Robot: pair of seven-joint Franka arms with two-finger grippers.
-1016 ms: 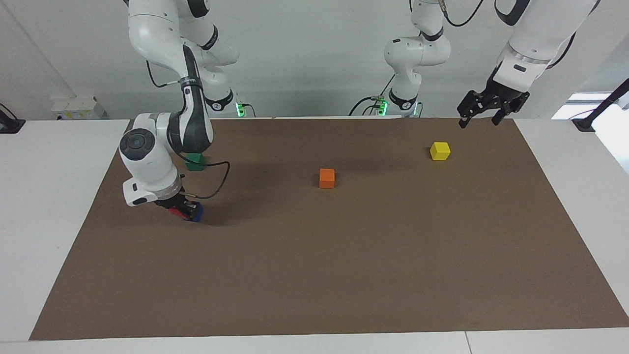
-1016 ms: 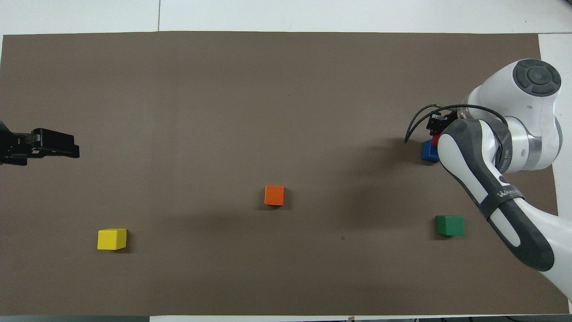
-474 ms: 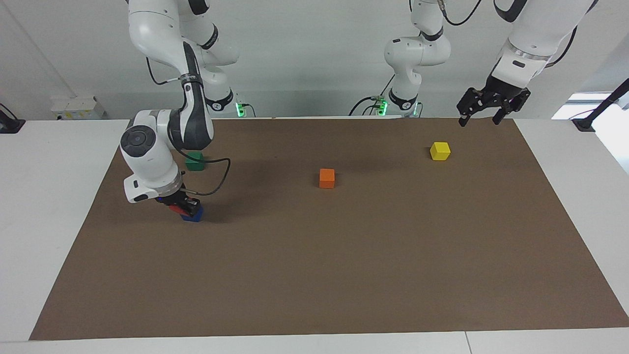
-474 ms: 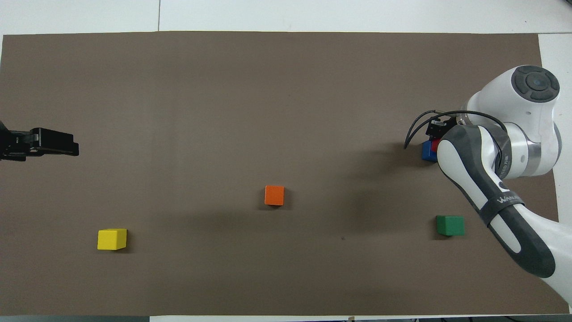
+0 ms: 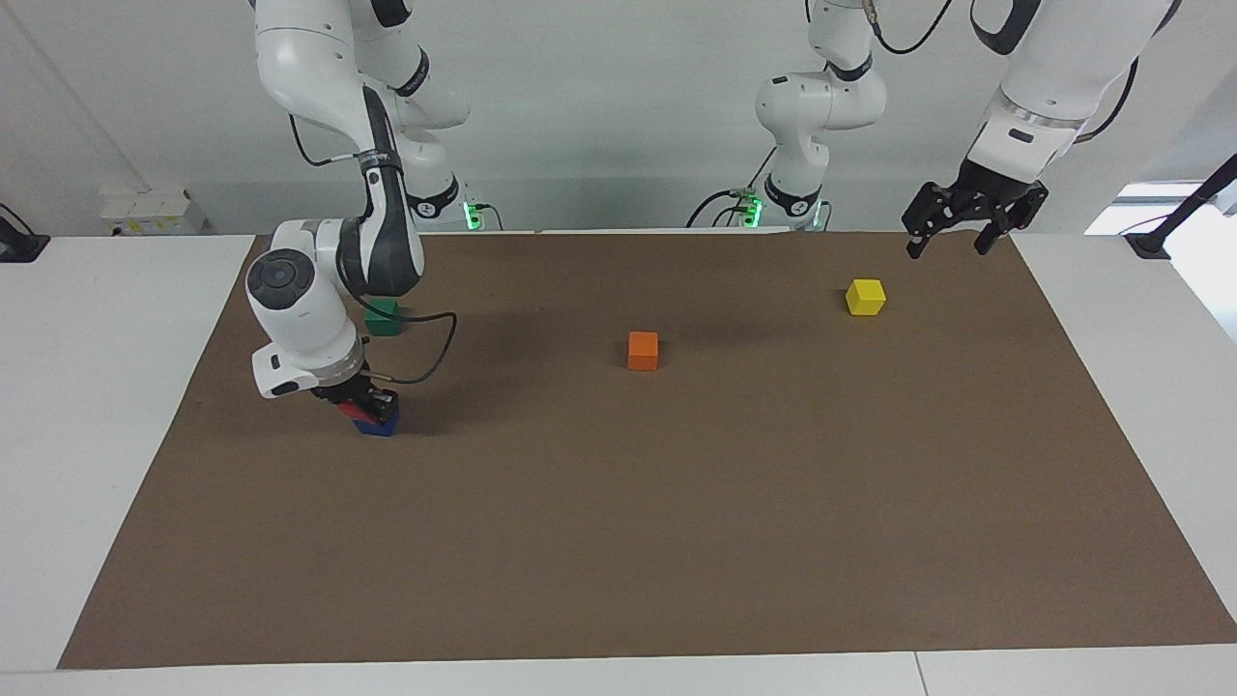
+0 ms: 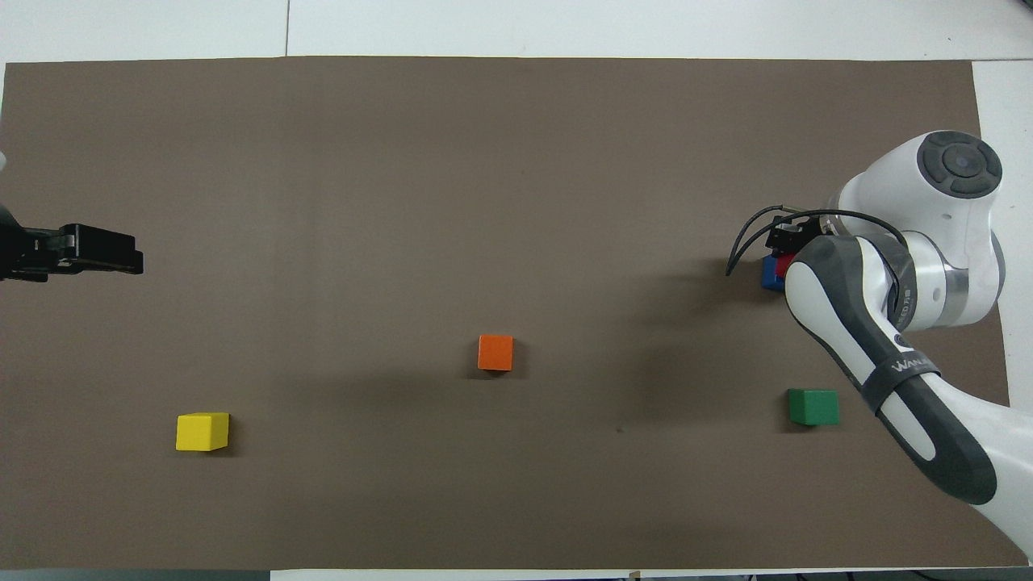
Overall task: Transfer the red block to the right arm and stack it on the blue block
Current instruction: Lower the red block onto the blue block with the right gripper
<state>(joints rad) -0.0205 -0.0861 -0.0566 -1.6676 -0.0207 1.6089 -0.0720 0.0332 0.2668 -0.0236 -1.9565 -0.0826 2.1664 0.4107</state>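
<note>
Facing view: right tool (image 5: pixel 359 404) is clenched on red block (image 5: pixel 350 411), seating it on blue block (image 5: pixel 379 423). Left tool (image 5: pixel 960 220) waits released. Next you release gently, lift straight up.

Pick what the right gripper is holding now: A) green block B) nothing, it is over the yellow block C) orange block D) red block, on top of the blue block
D: in the facing view the right gripper is shut on the red block, which sits on the blue block; the orange block and green block lie untouched on the mat.
</note>
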